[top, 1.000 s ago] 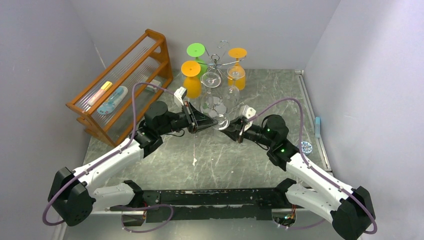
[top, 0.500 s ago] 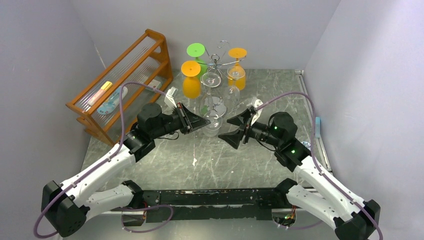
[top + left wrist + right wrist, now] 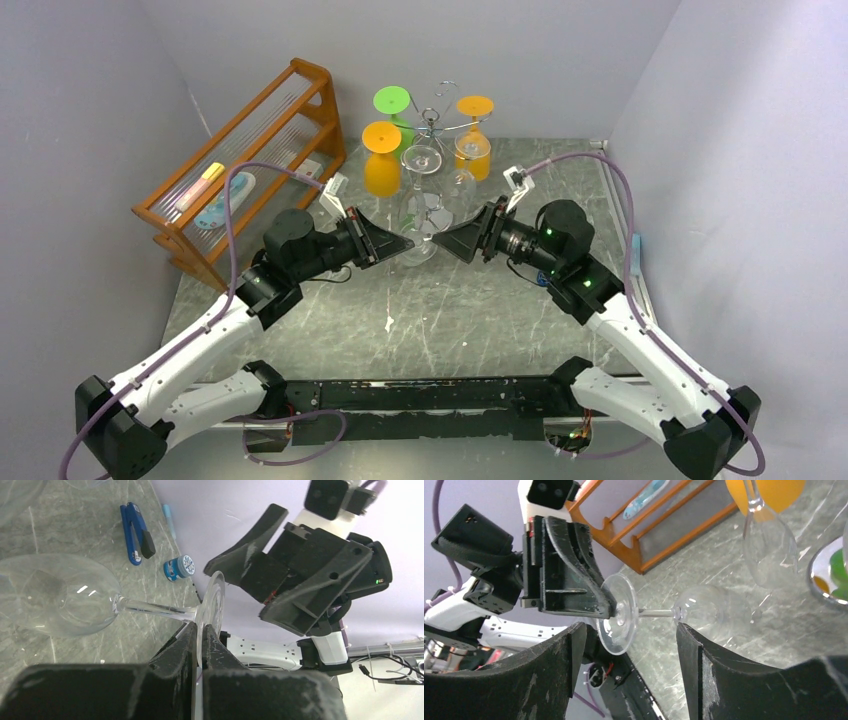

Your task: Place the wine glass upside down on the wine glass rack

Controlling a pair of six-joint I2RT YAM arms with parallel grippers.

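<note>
left gripper [image 3: 200,639]: we see it clamped on the round foot of the clear stemmed wine glass [image 3: 55,595].
right gripper [image 3: 629,630]: its fingers gape wide, facing that foot, just apart from it.
arms: left arm [image 3: 215,325] and right arm [image 3: 625,320] reach inward, wrists facing over the grey marbled table [image 3: 450,310].
wine glass: held upside down in the air between both grippers.
wine glass rack [image 3: 432,122]: silver chrome wire stand beyond, an orange goblet [image 3: 382,160] hanging upside down.
</note>
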